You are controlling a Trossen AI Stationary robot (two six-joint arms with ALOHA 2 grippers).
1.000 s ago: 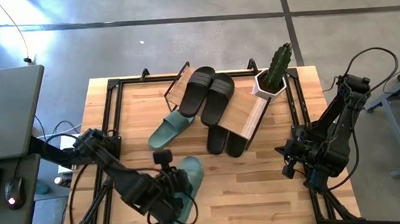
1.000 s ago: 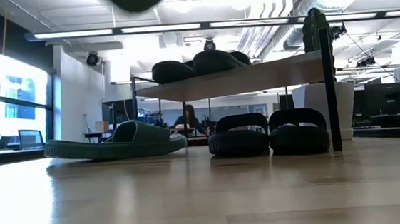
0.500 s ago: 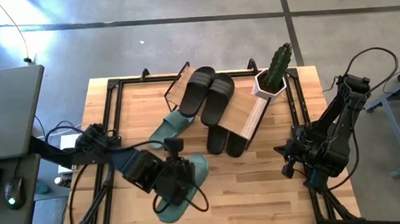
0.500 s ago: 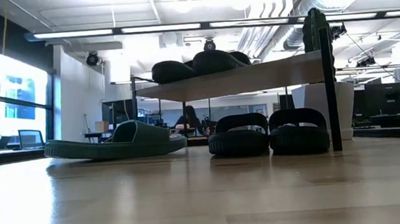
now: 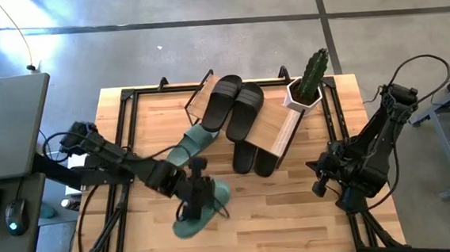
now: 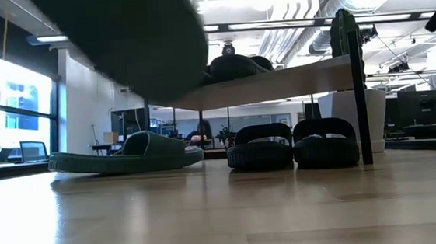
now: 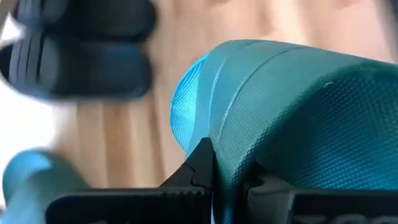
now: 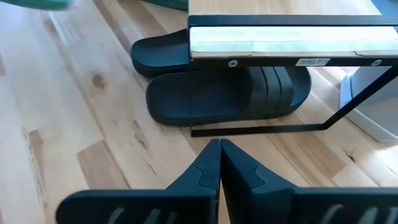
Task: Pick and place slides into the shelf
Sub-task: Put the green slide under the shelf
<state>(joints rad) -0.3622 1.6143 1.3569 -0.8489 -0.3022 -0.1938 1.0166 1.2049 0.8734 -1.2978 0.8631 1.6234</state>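
Step in hand: the left end effector (image 5: 200, 193) carries a sage-green slide (image 5: 201, 209) above the counter (image 5: 286, 209), on the near side of the shelf (image 5: 271, 129); this looks like the transport leg of a pick-and-place.
Left end effector state: its jaws are pinched tight on the slide's edge, seen close in the left wrist view (image 7: 292, 118).
Right end effector state: the right end effector (image 5: 321, 184) waits with jaws pressed together, holding nothing, off the shelf's right end and facing it.
Second green slide: it lies flat on the counter (image 5: 191, 144) just off the shelf's left end, partly under the left arm.
Black slides: one pair (image 5: 236, 105) sits on the shelf's plank top; another pair (image 5: 254, 157) lies on the counter, tucked part-way under the shelf.
Landmark extras: a potted cactus (image 5: 309, 79) stands at the shelf's far right corner.
Next move, as a judgement: the carried slide likely needs swinging toward the shelf, levelling, and setting where room remains, clear of the black pairs and the frame legs.
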